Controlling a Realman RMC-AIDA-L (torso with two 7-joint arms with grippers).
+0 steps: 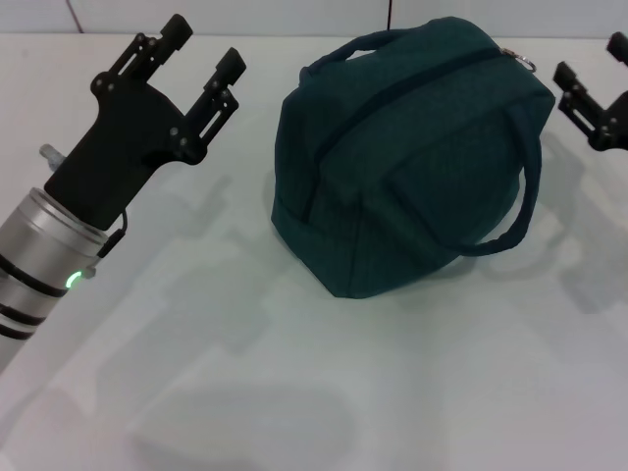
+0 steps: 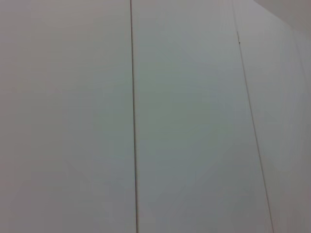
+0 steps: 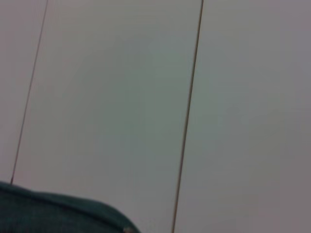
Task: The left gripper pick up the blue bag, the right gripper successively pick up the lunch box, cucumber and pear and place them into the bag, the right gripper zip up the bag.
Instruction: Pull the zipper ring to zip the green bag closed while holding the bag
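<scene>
Bag zipped shut on the table, both arms off it

The blue bag (image 1: 407, 157) sat closed in the middle of the white table (image 1: 294, 392), handles flopped over. The left gripper (image 1: 201, 59) hovered beside it with fingers spread, holding nothing. The right gripper (image 1: 589, 93) hung near the zipper end, also parted and empty, partly cut off at the edge.

The left gripper (image 1: 201, 61) is showing matte black, blocky fingers (image 1: 228, 71) on a silver wrist cuff with black bands, a glowing green light and a thin cable.
</scene>
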